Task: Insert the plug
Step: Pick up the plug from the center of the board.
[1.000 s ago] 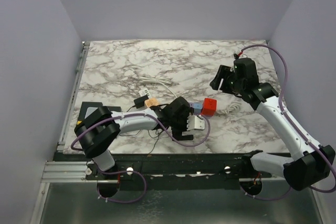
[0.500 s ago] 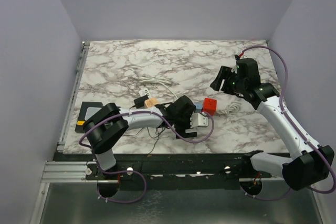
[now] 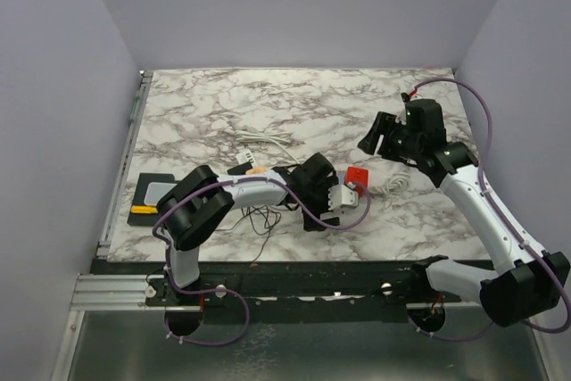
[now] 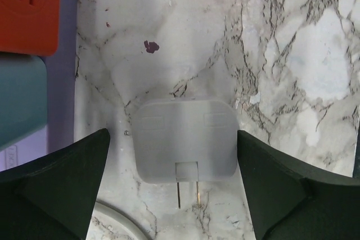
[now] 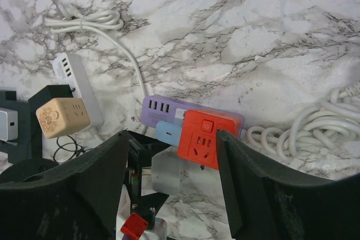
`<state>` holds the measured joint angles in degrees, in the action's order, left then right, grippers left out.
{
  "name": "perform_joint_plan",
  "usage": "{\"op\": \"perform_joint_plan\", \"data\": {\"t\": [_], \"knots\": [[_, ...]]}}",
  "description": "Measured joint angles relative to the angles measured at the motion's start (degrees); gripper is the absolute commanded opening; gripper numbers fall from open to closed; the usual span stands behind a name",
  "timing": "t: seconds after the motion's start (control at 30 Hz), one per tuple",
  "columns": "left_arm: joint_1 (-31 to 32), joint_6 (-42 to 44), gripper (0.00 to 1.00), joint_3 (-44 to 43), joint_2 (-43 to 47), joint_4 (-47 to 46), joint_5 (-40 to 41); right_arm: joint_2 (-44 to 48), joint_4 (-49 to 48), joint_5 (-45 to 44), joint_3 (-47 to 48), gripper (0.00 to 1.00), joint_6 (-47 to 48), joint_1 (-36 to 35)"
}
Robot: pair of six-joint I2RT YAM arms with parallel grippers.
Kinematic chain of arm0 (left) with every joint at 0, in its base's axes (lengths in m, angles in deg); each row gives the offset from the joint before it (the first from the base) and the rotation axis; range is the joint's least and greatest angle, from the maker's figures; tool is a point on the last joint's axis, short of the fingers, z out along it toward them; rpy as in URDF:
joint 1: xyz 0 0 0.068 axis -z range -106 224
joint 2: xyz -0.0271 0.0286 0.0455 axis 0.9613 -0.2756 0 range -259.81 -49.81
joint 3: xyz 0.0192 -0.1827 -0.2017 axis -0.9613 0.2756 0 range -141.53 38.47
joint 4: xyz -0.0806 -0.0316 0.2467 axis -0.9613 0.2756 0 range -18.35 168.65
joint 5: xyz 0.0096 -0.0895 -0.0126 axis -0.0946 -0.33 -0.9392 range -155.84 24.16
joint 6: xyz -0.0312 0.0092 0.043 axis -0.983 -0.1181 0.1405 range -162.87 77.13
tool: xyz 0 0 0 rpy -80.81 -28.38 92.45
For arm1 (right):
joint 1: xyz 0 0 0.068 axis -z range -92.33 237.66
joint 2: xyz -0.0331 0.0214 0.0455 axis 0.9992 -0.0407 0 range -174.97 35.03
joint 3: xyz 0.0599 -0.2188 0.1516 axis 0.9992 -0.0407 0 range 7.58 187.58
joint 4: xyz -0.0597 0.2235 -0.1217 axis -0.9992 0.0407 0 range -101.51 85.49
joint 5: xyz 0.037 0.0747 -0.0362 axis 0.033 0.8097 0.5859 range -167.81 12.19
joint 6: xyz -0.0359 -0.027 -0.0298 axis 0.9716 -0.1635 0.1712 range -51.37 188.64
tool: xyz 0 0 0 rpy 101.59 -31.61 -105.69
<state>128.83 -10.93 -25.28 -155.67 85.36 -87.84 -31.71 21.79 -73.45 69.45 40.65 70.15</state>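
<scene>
Left gripper (image 4: pixel 172 139): jaws spread wide, straddling the pale grey two-prong plug (image 4: pixel 183 150), not clamped on it. The right finger (image 4: pixel 281 189) has its tip just beside the plug's edge; contact or not, cannot tell. The left finger (image 4: pixel 62 184) stands off, with a strip of bare stone between it and the plug. The plug lies flat on the white-and-grey marble tabletop (image 4: pixel 292 54), prongs pointing back toward the wrist camera.

Left side is tight. The red socket cube (image 4: pixel 28 9) sits at the upper corner with a teal-blue block (image 4: pixel 19 99) below it. The edge of the lilac power strip (image 4: pixel 64 94) runs alongside both, near the left finger. Open marble lies to the right of the plug and beyond it. A curve of white cable (image 4: pixel 121 223) sits under the prongs.

Right gripper (image 5: pixel 171 136): fingers wide apart, nothing between them, held above the table. The top view puts it toward the far right, close behind the socket cluster. Its camera shows the red cube at the end of the lilac strip, slots facing up. A coiled white cord (image 5: pixel 320 127) lies just right of the cube. A white USB strip (image 5: pixel 79 82) and a peach cube charger (image 5: pixel 63 117) lie to the left. Bare marble covers the far half of the table.
</scene>
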Motion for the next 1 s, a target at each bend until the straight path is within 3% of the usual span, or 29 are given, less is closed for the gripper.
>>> {"op": "perform_joint_plan", "data": {"t": [0.1, 0.33, 0.4, 0.6, 0.73, 1.0], "knots": [[-1.07, 1.29, 0.83, -0.68, -0.48, 2.03, -3.21, 0.44, 0.13, 0.04, 0.00, 0.68, 0.00, 0.39], [-1.60, 2.99, 0.39, -0.72, -0.13, 4.04, -5.44, 0.55, 1.01, 1.62, 0.00, 0.68, -0.02, 1.22], [-1.55, 3.08, 0.32, -0.76, 0.15, 4.92, -5.64, 0.55, 1.11, 2.45, 0.00, 0.68, -0.02, 1.57], [-1.57, 0.13, 0.26, -1.51, 2.75, 8.81, -5.60, 1.11, 1.25, 5.57, 0.00, 0.69, -0.02, 3.23], [-1.57, -2.75, 0.25, -3.15, 9.42, 10.03, -5.51, 2.51, 1.60, 9.49, 0.04, 0.73, 0.00, 4.24], [-1.57, -3.85, 0.22, -7.06, 26.64, 5.46, -2.71, 7.78, -2.29, 30.40, -0.13, 0.76, -0.48, 4.90]]}}
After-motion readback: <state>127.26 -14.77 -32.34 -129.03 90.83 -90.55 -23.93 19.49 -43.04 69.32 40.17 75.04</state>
